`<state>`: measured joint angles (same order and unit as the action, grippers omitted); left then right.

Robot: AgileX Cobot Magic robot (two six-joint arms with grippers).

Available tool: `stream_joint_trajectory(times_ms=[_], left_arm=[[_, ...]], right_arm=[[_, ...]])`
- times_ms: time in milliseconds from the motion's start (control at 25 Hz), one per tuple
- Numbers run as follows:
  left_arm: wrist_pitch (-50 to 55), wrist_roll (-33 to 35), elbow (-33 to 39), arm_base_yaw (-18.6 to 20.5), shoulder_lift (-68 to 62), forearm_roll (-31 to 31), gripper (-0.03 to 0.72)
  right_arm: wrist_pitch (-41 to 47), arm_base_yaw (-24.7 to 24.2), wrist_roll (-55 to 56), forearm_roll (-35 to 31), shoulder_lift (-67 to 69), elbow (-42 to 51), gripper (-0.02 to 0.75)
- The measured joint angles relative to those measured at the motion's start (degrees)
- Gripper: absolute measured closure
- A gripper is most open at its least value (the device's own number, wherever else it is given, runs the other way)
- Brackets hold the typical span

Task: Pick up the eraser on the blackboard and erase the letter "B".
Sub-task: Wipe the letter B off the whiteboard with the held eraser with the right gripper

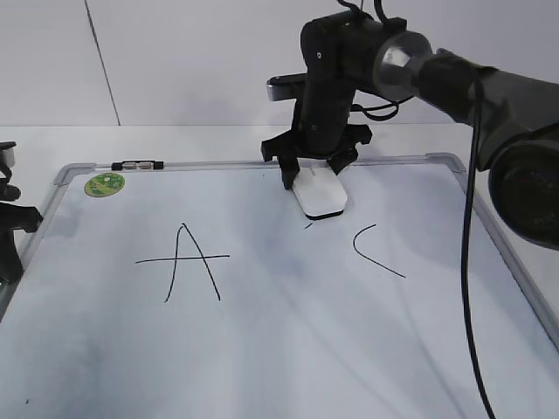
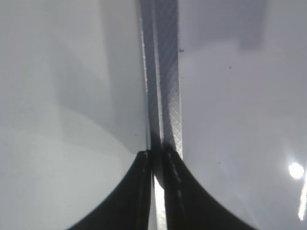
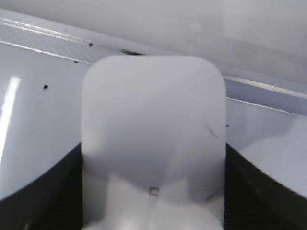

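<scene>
The white eraser (image 1: 320, 194) rests on the whiteboard (image 1: 279, 349), between the letters "A" (image 1: 185, 260) and "C" (image 1: 374, 251). My right gripper (image 1: 316, 175) is shut on the eraser, which fills the right wrist view (image 3: 152, 139) near the board's top frame (image 3: 268, 91). Of the letter "B" only a tiny black mark (image 1: 307, 226) shows just below the eraser. My left gripper (image 2: 157, 155) is shut and empty over the board's left frame (image 2: 165, 86); it sits at the far left edge of the exterior view (image 1: 10, 236).
A round green sticker (image 1: 104, 184) sits at the board's top left corner, with a small clip (image 1: 137, 165) on the top frame. The white table (image 1: 175, 140) and wall lie behind the board.
</scene>
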<state>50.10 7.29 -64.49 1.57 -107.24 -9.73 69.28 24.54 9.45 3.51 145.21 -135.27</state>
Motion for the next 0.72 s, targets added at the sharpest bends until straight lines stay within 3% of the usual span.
stream_joint_trajectory(times_ms=[200, 440, 720], left_arm=[[0.2, 0.0, 0.0, 0.0, 0.0, 0.0, 0.645], [1.7, 0.0, 0.0, 0.0, 0.0, 0.4, 0.645], [2.4, 0.0, 0.0, 0.0, 0.0, 0.7, 0.645]], right_arm=[[0.1, 0.4, -0.4, -1.2, 0.0, 0.0, 0.181], [0.1, 4.5, -0.5, 2.0, 0.0, 0.0, 0.181], [-0.1, 9.4, -0.6, -0.5, 0.3, -0.4, 0.181]])
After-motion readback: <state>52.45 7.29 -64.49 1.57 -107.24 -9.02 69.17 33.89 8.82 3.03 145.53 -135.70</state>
